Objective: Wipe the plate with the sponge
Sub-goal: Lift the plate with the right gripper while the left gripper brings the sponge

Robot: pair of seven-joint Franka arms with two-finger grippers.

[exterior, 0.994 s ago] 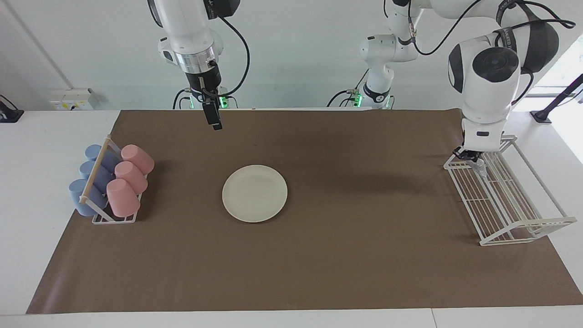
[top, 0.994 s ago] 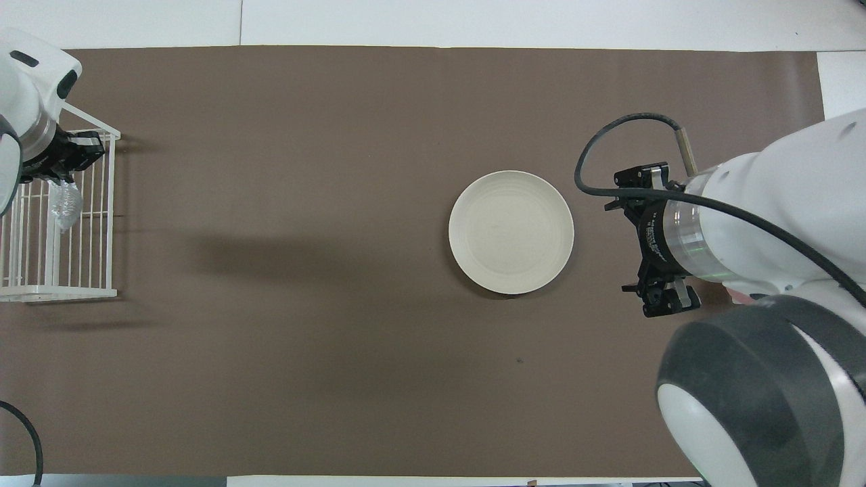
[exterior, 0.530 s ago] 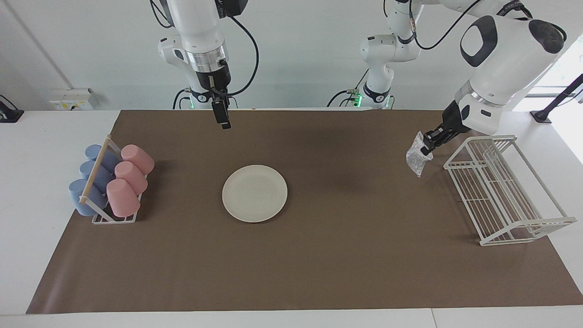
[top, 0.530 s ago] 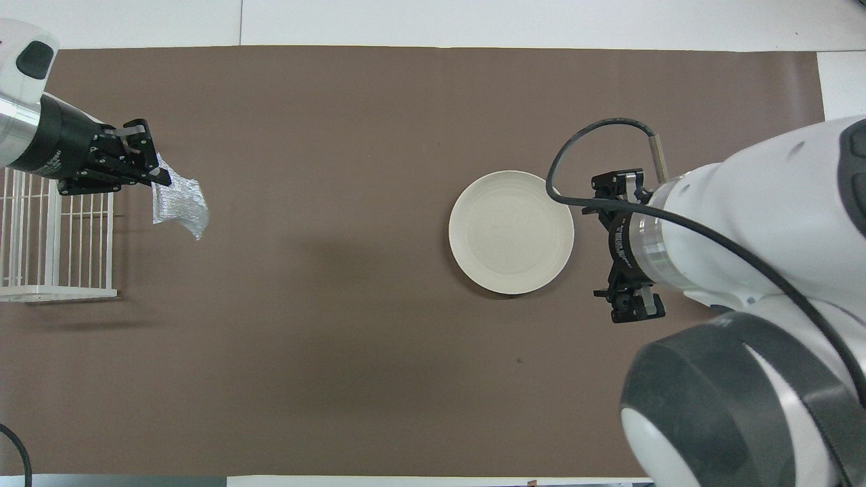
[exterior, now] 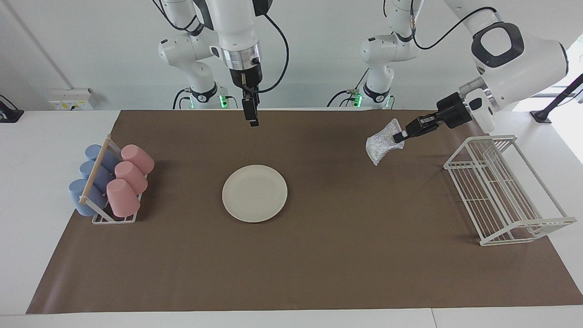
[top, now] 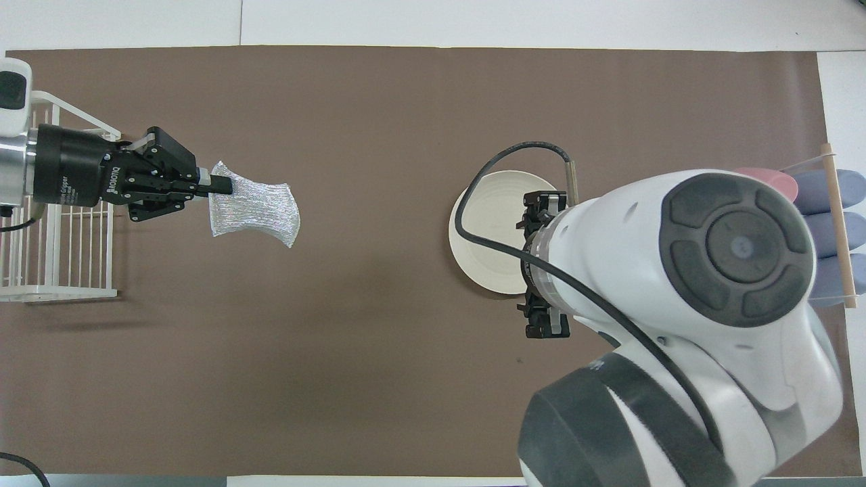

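Since the earlier pictures, our left gripper (exterior: 399, 135) has lifted the sponge (exterior: 381, 146) out of the white wire rack (exterior: 505, 191) and carried it over the brown mat (exterior: 319, 264), toward the plate (exterior: 254, 193). Our right gripper (exterior: 252, 119) has also moved, and now hangs high above the mat, close to over the plate in the overhead view.

Our left gripper is pinched tight on one edge of the sponge (top: 256, 213), and the rest of the shiny pad hangs loose in the air. It is still well away from the plate (top: 490, 223), which lies flat on the mat about halfway between the cup rack (exterior: 109, 187) and the wire rack.

Our right gripper holds nothing. We see it edge-on in the facing view, but its fingers stand as wide as they go.

We think we are in the carrying step: the sponge is picked up, but no wiping has begun. Next we need to pass the sponge to our right gripper, lower it until it touches the plate, and rub it around. Our right arm is close to the plate, so the two arms must not bump. The right gripper will likely take the sponge.
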